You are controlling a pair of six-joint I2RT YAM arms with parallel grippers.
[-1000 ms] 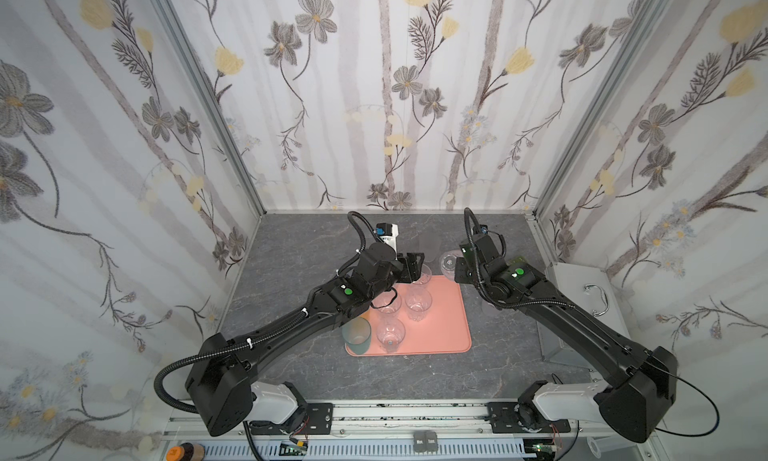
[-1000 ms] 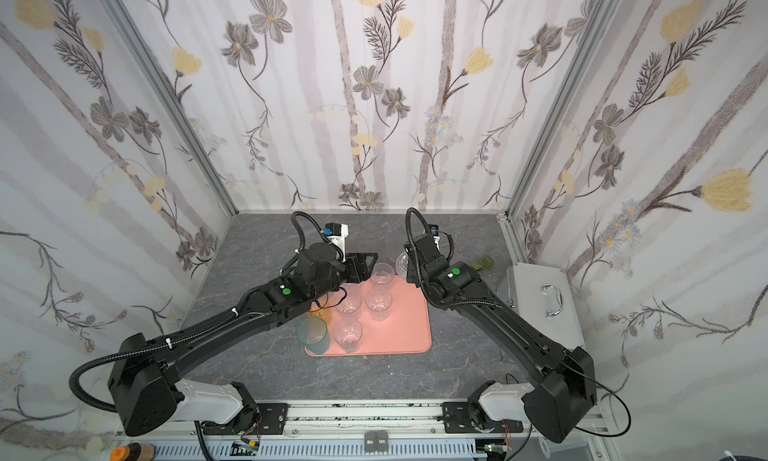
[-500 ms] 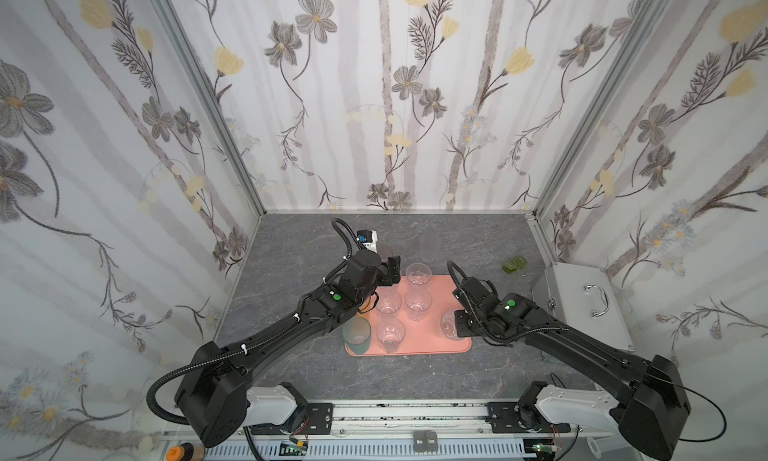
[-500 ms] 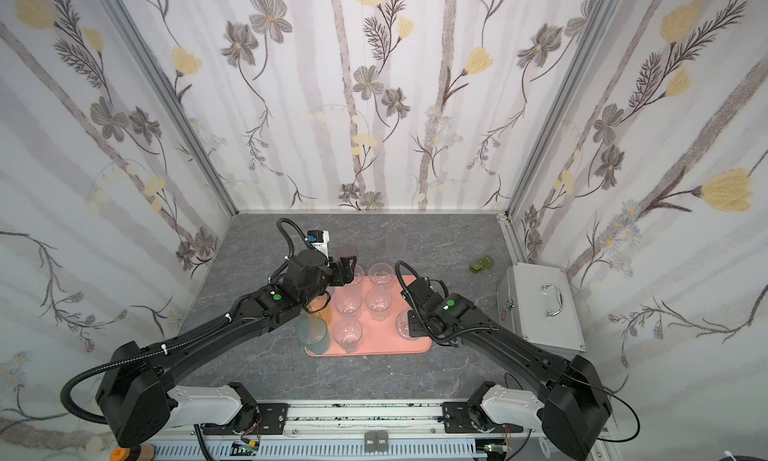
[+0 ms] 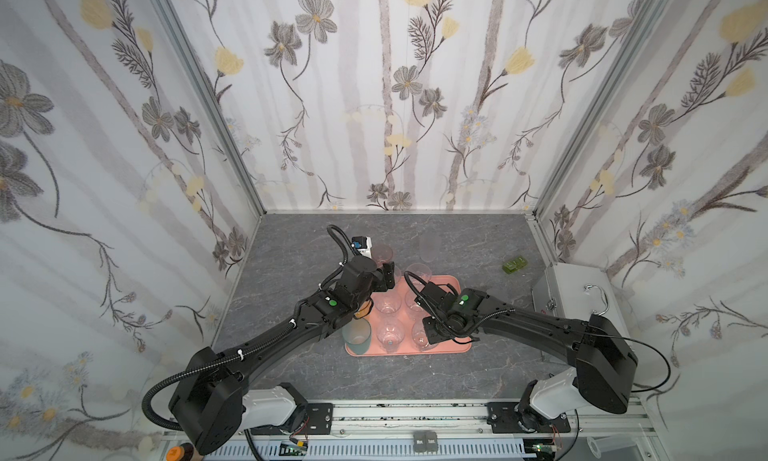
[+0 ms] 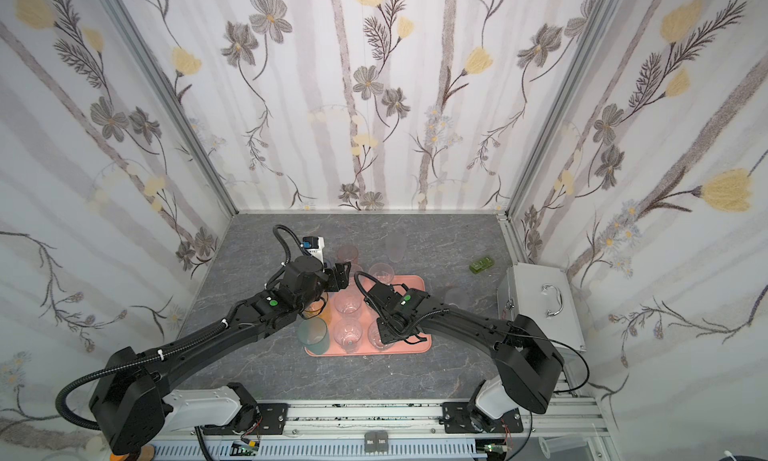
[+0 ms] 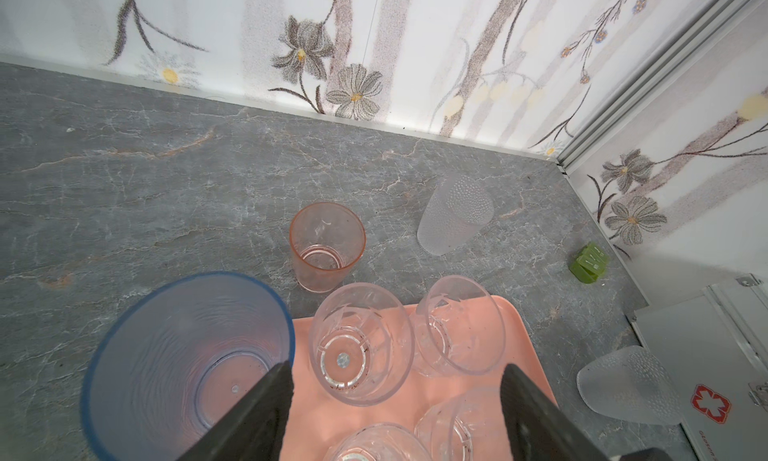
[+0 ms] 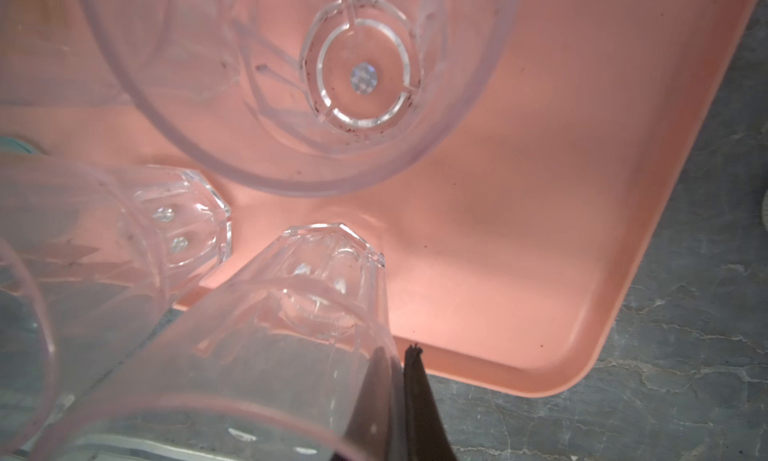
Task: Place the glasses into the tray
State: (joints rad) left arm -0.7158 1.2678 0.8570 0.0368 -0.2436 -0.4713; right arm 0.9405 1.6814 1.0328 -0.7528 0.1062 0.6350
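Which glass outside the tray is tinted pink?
The pink glass, upright just behind the tray; the frosted glasses out there are colourless and dotted.

Bright, even, diffuse light fills both top views, and shadows on the grey marbled tabletop [image 5: 291, 247] are faint and soft. Wide-angle stretch splays the aluminium corner posts [image 5: 203, 89] outward. In the right wrist view the nearest clear faceted tumbler [image 8: 249, 376] is out of focus, with white glints at its base, against the glowing salmon-pink flat tray [image 8: 540, 230].

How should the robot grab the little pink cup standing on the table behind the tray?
Pinch the pink cup by its rim, coming straight down, one jaw inside, one outside. It stands upright, mouth open upward, and clear glasses stand close on its tray side, so from above is probably freest.
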